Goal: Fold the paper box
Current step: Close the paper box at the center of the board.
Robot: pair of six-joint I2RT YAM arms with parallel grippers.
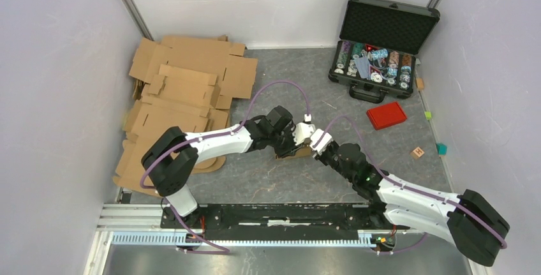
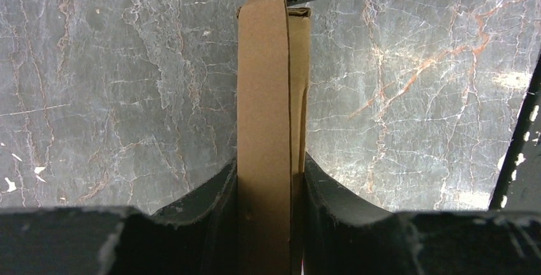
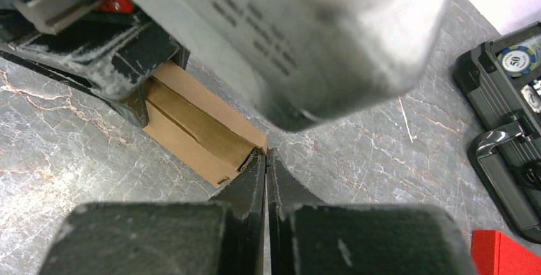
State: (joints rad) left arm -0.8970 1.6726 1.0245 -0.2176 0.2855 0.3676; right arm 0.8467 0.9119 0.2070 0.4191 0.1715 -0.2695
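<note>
cardboard sheets (image 1: 185, 90) crowd left; case (image 1: 389, 29), red lid (image 1: 386, 115) far right; paper box (image 2: 265, 128) mid-table.

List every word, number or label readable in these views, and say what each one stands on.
"50": on a poker chip in the black case, right wrist view.
Raised marks on the grey casing close to that camera: too blurred to read.
Mark on the small wooden block, top view: too small to read.
Faces of the other chips, top view: too small to read.
</note>
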